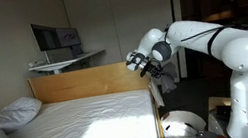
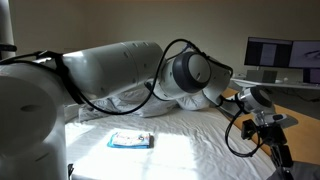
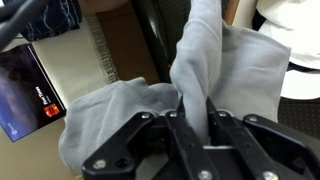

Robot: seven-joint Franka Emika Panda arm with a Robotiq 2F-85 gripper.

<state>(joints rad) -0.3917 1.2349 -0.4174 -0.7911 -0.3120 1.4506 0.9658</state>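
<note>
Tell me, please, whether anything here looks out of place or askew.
In the wrist view a grey cloth is bunched and creased in the shut gripper. In an exterior view a small packet lies loose on the bed sheet.

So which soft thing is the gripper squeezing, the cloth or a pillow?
The light grey cloth, pinched in the shut black gripper. The pale pillow lies apart on the white-sheeted bed, untouched.
</note>
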